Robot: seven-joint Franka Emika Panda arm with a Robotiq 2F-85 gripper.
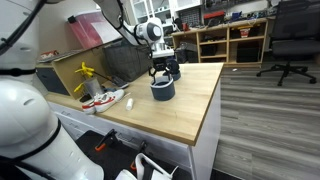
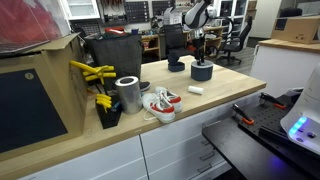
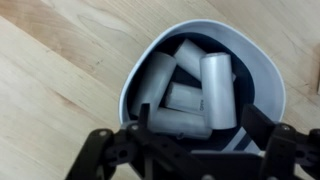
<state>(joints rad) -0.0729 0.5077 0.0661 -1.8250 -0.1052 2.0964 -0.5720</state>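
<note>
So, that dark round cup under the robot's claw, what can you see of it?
The dark round cup stands upright on the light wooden table top. Its wall looks like plastic, with a paler rim in the wrist view. Several white cylinders lie jumbled inside, leaning on each other. The black gripper hangs open just above it; no contact shows.

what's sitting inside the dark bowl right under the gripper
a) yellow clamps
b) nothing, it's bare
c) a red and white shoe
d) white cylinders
d, since the wrist view shows several white cylinders piled inside the bowl, with the open gripper just above them.
</note>
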